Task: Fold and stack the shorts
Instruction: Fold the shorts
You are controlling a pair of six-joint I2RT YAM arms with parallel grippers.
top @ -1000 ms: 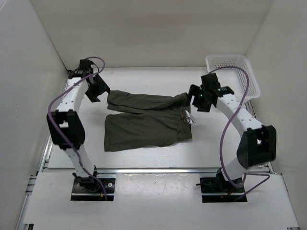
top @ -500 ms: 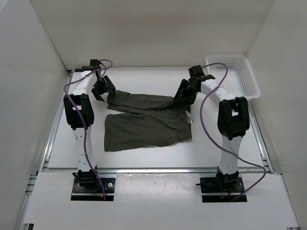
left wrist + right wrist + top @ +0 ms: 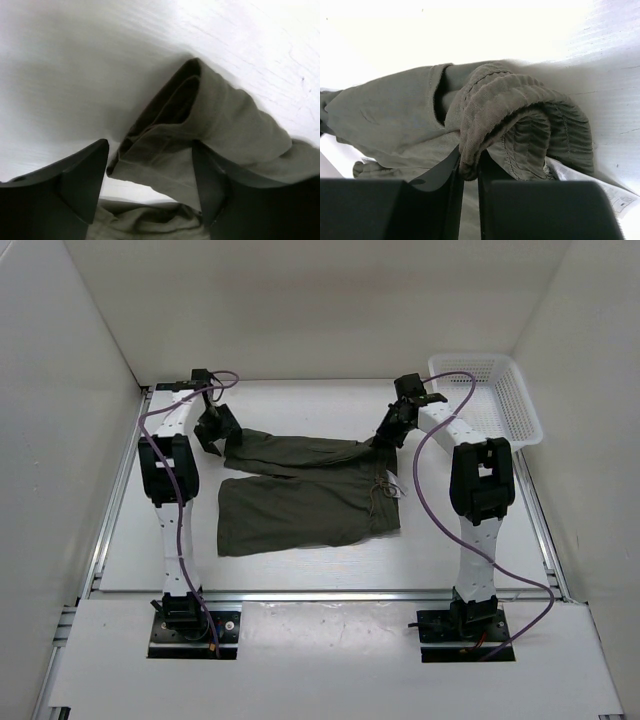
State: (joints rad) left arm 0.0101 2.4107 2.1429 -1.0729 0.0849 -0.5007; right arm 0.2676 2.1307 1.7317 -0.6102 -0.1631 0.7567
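shorts lay spread across the middle of the white tabletop. left gripper stood released, its fingers wide on either side of a leg hem. right gripper was clenched on the gathered waistband.

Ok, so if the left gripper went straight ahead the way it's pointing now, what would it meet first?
The shorts: the hem of one leg sits right in the mouth of the open left gripper, so cloth likely comes before the table, though depth is unclear.
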